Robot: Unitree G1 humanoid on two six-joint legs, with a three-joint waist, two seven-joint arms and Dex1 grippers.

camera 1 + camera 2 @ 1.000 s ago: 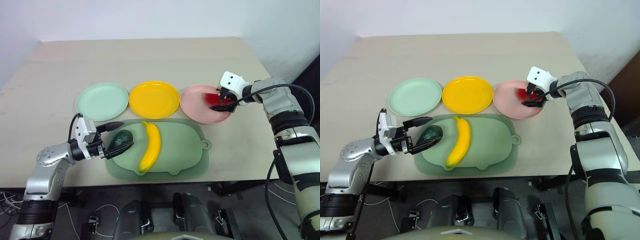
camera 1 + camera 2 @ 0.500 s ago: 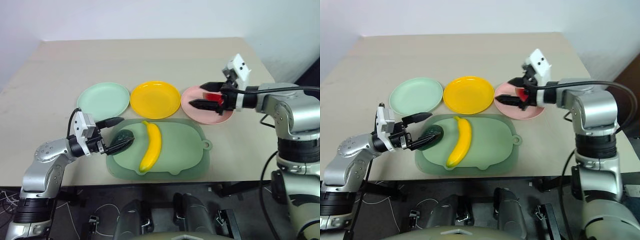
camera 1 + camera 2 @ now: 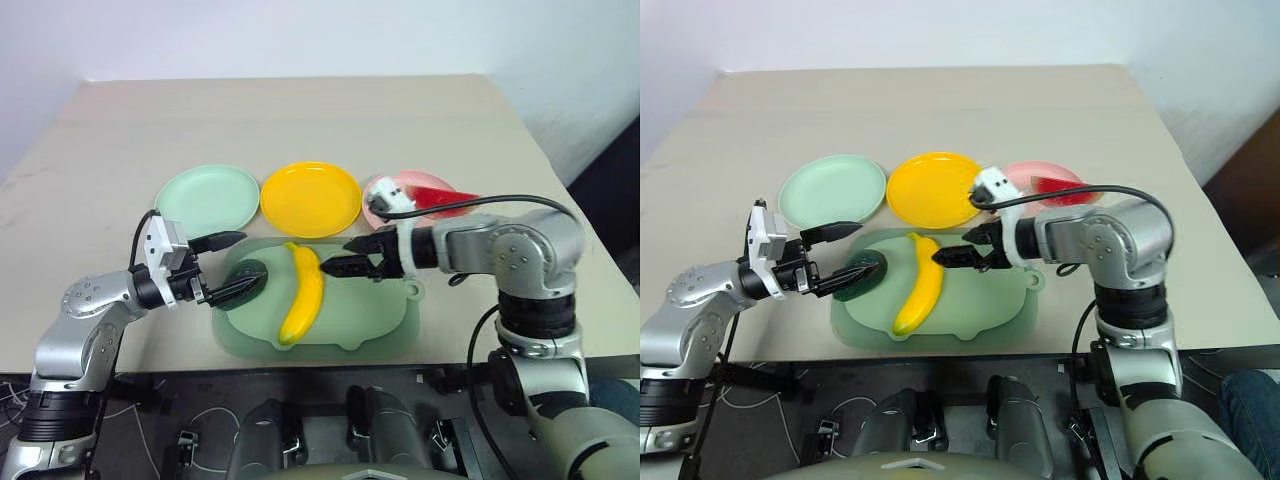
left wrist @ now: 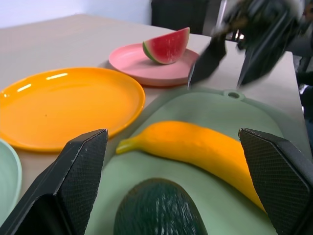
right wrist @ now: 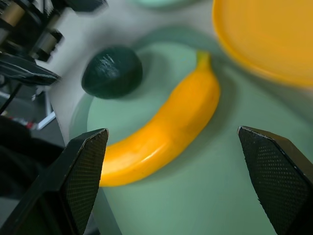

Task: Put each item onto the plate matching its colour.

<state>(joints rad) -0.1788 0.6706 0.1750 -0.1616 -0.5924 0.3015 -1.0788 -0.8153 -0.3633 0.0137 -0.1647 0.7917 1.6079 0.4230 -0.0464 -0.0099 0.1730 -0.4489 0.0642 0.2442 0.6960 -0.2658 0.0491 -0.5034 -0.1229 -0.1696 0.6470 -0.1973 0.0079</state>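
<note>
While my left tool [image 3: 228,265] stands wide open around the avocado [image 3: 243,276] without pinching it, one finger on the far side and one on the near side, the avocado itself rests on the pale green mat [image 3: 370,305] at its left end. It is egg-shaped and dark; I cannot tell which way its narrow end points.

Just beside it lies the banana [image 3: 302,292], also on the mat. Its long axis runs from the far edge of the mat towards me, slanting a little to the left as it comes nearer. The thin stem end points away from me, towards the yellow plate [image 3: 310,198], and the blunt end points at the near edge of the mat. The curve bows out to the right.

My right tool [image 3: 352,258] hangs over the mat just to the right of the banana's far half, pointing left at it, fingers spread wide and holding nothing.

On the pink plate [image 3: 377,192] the watermelon slice [image 3: 432,193] rests with its long axis across the tabletop from left to right. The mint green plate [image 3: 205,200] sits at the left of the row, bare, and the yellow plate in the middle is bare too.
</note>
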